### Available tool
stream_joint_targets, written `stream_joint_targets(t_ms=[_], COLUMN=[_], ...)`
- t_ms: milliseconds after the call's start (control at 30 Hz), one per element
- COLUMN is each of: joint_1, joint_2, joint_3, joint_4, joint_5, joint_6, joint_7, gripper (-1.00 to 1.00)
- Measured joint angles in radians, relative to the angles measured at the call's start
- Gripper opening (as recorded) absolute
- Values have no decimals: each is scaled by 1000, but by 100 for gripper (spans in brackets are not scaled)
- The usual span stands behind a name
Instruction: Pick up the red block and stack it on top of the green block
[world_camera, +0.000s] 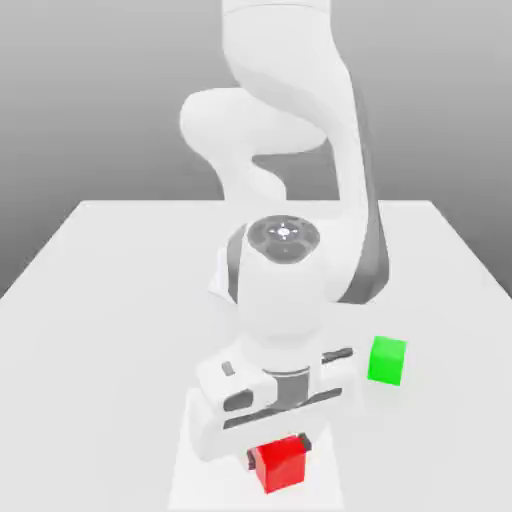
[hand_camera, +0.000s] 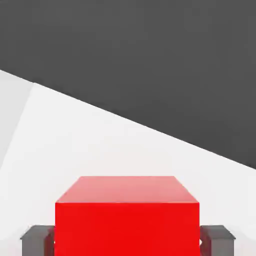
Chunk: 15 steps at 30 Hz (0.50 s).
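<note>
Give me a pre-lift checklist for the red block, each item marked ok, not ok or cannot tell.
1. Fingers on both sides of the red block: ok, one at each side face in the hand view.
2. Gripper shut on the red block: ok.
3. Block centred between the fingers: ok.
4. Green block free on the table, apart from arm and red block: ok.
5. Green block's top bare: ok.
6. Grip firm enough to lift: cannot tell.
</note>
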Motion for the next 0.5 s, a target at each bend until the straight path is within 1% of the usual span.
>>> stream_joint_targets(t_ms=[100,267,367,500], joint_1=[-1,6,33,109], joint_2=[0,-157,-225,-302], joint_3=[1,-9,26,75], joint_4=[0,-24,-56,-103], joint_5=[-1,-22,42,136], joint_6=[0,-132,-166,-189], joint_7=[1,18,78,194], gripper=[-100,-100,-100,-100])
